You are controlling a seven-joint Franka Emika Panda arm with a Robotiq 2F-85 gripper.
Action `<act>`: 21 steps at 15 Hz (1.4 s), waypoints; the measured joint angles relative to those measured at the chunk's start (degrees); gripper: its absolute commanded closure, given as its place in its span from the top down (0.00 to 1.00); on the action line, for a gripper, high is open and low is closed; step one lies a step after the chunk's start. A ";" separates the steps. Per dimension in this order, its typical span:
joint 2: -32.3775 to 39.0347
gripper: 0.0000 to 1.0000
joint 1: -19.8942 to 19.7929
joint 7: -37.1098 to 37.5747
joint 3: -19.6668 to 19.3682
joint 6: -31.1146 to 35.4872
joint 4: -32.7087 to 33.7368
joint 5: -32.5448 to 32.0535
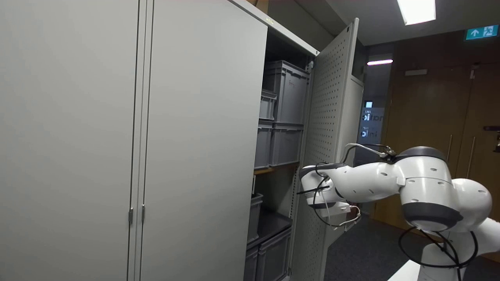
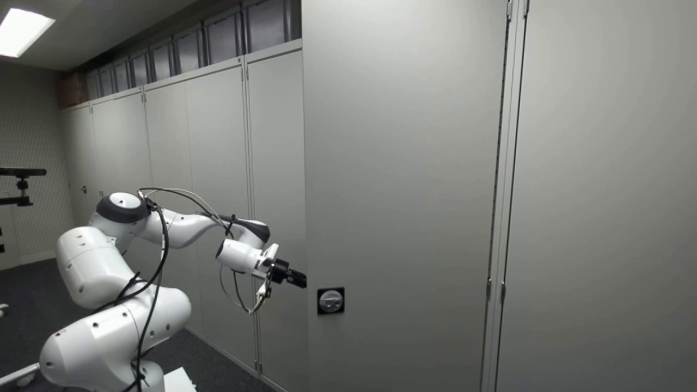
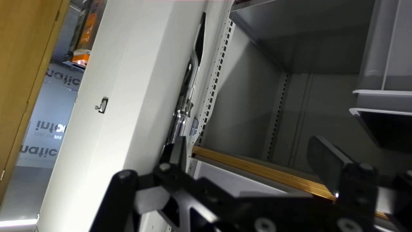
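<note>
Wrist view: black gripper (image 3: 250, 145), fingers (image 3: 323, 159) spread wide apart; an ochre-edged shelf (image 3: 257, 169) of a metal cabinet (image 3: 244, 93) shows between them.
Cabinet door (image 1: 326, 97): grey, swung open, perforated inside; the end of the white arm (image 1: 367, 181) shows in front of it in an exterior view, though whether they touch I cannot tell.
Rotary handle (image 2: 330, 301): round, silver on a black square, set in a plain door face (image 2: 403, 179); the gripper is near that face's edge.
Crates (image 1: 290, 95): grey, stacked inside the cabinet, beside the open door.
Exit sign (image 1: 481, 32): green, mounted high.
</note>
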 measured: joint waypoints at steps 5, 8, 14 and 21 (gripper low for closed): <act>0.00 1.00 0.03 0.92 -1.01 0.00 -2.92 0.00; 0.00 1.00 -0.14 1.32 -1.55 -0.02 -4.31 0.00; 0.00 1.00 -0.64 1.65 -2.66 -0.17 -6.49 0.00; 0.01 1.00 -1.41 2.05 -4.05 -0.24 -9.05 0.00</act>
